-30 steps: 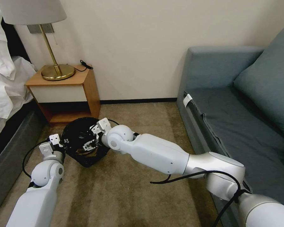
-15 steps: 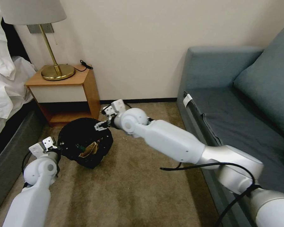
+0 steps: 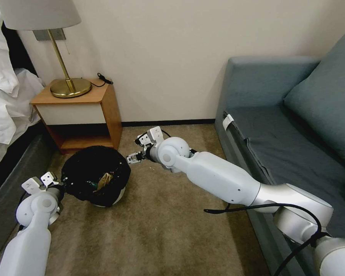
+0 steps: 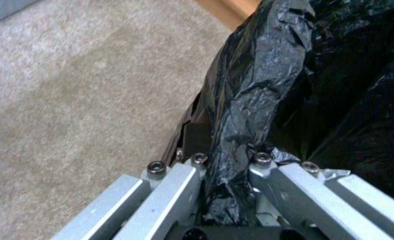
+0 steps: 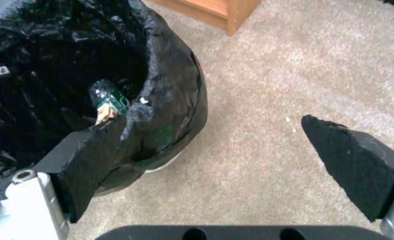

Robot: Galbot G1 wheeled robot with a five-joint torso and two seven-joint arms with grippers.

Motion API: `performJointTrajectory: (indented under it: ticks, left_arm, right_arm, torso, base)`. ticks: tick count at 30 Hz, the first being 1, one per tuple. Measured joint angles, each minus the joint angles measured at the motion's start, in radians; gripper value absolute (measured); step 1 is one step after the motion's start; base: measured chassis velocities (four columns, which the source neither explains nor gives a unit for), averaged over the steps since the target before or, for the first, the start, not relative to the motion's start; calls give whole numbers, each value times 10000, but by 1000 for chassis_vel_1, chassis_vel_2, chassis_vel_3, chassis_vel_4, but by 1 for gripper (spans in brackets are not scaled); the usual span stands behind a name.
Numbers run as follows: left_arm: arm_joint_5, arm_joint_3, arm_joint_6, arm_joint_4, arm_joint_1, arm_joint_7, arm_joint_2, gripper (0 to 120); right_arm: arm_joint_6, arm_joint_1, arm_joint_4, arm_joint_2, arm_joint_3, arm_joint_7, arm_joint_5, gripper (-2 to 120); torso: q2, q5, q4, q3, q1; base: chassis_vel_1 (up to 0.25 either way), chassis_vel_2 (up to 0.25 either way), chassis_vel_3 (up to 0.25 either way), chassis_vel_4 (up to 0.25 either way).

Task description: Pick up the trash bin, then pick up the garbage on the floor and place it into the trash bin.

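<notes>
The trash bin (image 3: 117, 193), white with a black bag (image 3: 84, 168) over its rim, is on the carpet in front of the nightstand. My left gripper (image 3: 60, 186) is shut on the bag-covered rim (image 4: 250, 83) at the bin's left side, the plastic pinched between its fingers (image 4: 175, 186). Inside the bin lie garbage pieces: a tan paper bag (image 3: 103, 179) and a green-labelled bottle (image 5: 110, 98). My right gripper (image 3: 136, 156) hangs open and holds nothing, just right of the bin's rim (image 5: 170, 83) and above bare carpet.
A wooden nightstand (image 3: 80, 111) with a brass lamp (image 3: 69, 86) stands right behind the bin. A bed (image 3: 7, 103) lines the left side and a blue sofa (image 3: 295, 134) the right. Open carpet (image 3: 161, 230) lies between them.
My right gripper has come up out of the bin and moved right, open and with nothing in it. The left arm has drawn back to the left, taking the bin with it.
</notes>
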Motion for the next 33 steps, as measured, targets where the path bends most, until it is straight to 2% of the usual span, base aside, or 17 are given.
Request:
performJointTrajectory:
  ticks: [5, 7, 8, 9, 13, 15, 16, 18, 19, 21, 25, 28, 29, 32, 33]
  left_arm:
    - [-3, 105, 26, 287, -101, -139, -12, 4]
    - [-8, 160, 29, 395, -136, -177, -14, 15]
    - [-8, 160, 29, 395, -136, -177, -14, 15]
    - [-4, 170, 29, 420, -141, -182, -10, 22]
    - [-3, 177, 36, 431, -143, -182, 2, 30]
    - [137, 168, 41, 428, -138, -151, 19, 46]
    - [137, 168, 41, 428, -138, -151, 19, 46]
    - [554, 134, -23, 359, -59, 16, 19, 57]
    - [554, 134, -23, 359, -59, 16, 19, 57]
    - [1023, 54, -98, 255, 31, 111, 31, 67]
    - [1523, -17, -327, 201, 100, 137, 54, 75]
    - [2752, -223, -1059, 82, 285, 303, 96, 91]
    - [2752, -223, -1059, 82, 285, 303, 96, 91]
    - [4095, -482, -2025, -150, 425, 757, 274, 100]
    - [4095, -482, -2025, -150, 425, 757, 274, 100]
  right_arm:
    - [24, -134, -21, 13, -5, 0, -41, 100]
    - [47, -205, -31, 16, -31, 0, -67, 100]
    - [47, -205, -31, 16, -31, 0, -67, 100]
    - [58, -228, -40, 19, -39, 0, -80, 100]
    - [64, -242, -54, 33, -39, 1, -86, 100]
    - [65, -245, -63, 49, -47, 0, -86, 100]
    - [65, -245, -63, 49, -47, 0, -86, 100]
    - [69, -251, -78, 92, -45, 1, -86, 100]
    - [69, -251, -78, 92, -45, 1, -86, 100]
    - [89, -247, -86, 124, -20, 2, -86, 100]
    - [104, -233, -88, 146, 33, 2, -87, 100]
    - [147, -217, -90, 169, 167, 3, -116, 100]
    - [147, -217, -90, 169, 167, 3, -116, 100]
    - [242, -202, -153, 242, 515, 0, -244, 100]
    - [242, -202, -153, 242, 515, 0, -244, 100]
  torso:
    - [0, 0, -1, 0, 0]
    - [0, 2, -1, 0, 0]
    - [0, 2, -1, 0, 0]
    - [0, 1, -1, 0, 0]
    - [1, 1, -1, 0, 0]
    - [1, 1, -1, 0, 0]
    - [1, 1, -1, 0, 0]
    - [0, 1, -1, 0, 0]
    - [0, 1, -1, 0, 0]
    - [1, 1, -1, 0, 0]
    - [0, 0, -2, 0, 0]
    - [0, 0, 0, 0, 0]
    - [0, 0, 0, 0, 0]
    - [0, 0, 1, 0, -1]
    - [0, 0, 1, 0, -1]
  base:
    - [0, 0, 0, 0]
    - [0, 0, 0, 0]
    - [0, 0, 0, 0]
    - [0, 0, 0, 0]
    - [0, 0, 0, 0]
    - [0, 0, 0, 0]
    - [0, 0, 0, 0]
    - [0, 0, 0, 0]
    - [0, 0, 0, 0]
    - [0, 0, 0, 0]
    - [0, 0, 0, 0]
    - [0, 0, 0, 0]
    - [0, 0, 0, 0]
    - [0, 0, 0, 0]
    - [0, 0, 0, 0]
